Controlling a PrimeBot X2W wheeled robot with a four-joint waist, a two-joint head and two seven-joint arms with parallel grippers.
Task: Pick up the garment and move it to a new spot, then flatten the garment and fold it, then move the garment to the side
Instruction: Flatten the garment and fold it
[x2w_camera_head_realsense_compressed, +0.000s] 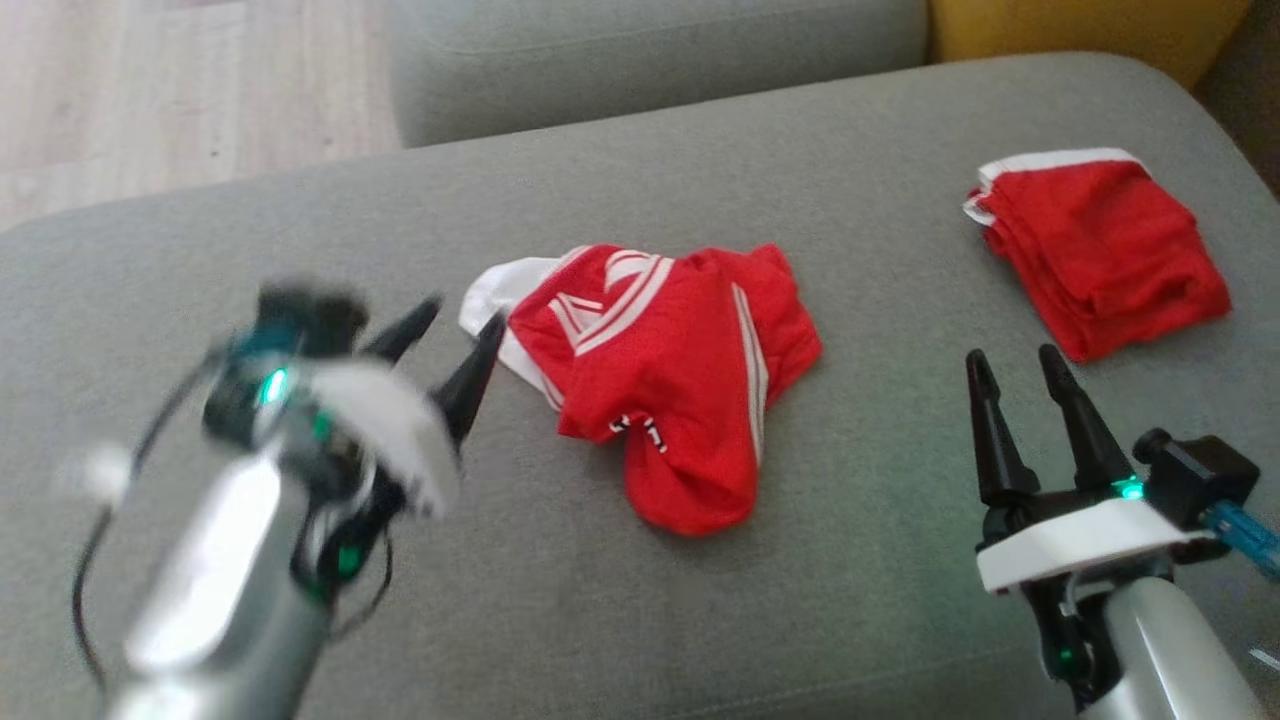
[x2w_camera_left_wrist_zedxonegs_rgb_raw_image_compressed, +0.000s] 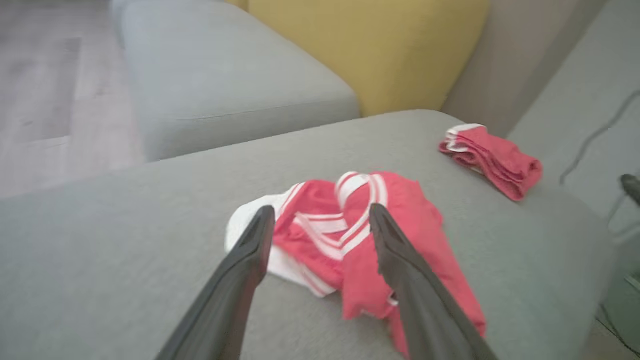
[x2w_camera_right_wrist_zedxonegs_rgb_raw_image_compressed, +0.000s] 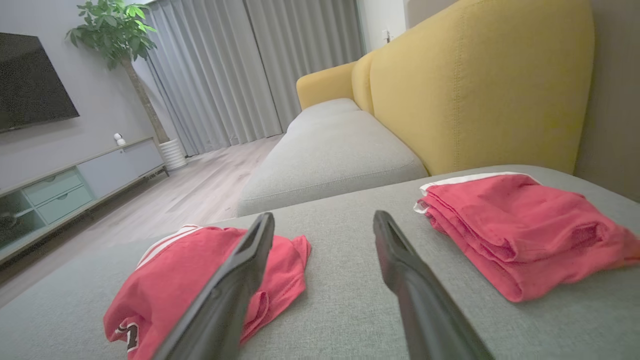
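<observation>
Grey sofa cushion (x2w_camera_head_realsense_compressed: 700, 620) carries garment (x2w_camera_head_realsense_compressed: 670, 370), crumpled mid-seat just beside left gripper (x2w_camera_head_realsense_compressed: 465, 312). Right gripper (x2w_camera_head_realsense_compressed: 1012, 358) sits apart. Both claws gape wide, empty. Jersey looks light, limp, likely slippery. Best pinch: bunched ridge near striped trim (x2w_camera_head_realsense_compressed: 615, 300).

Living room (sofa (x2w_camera_right_wrist_zedxonegs_rgb_raw_image_compressed: 480, 85), television (x2w_camera_right_wrist_zedxonegs_rgb_raw_image_compressed: 30, 85), curtains (x2w_camera_right_wrist_zedxonegs_rgb_raw_image_compressed: 225, 75), plant (x2w_camera_right_wrist_zedxonegs_rgb_raw_image_compressed: 115, 30))
</observation>
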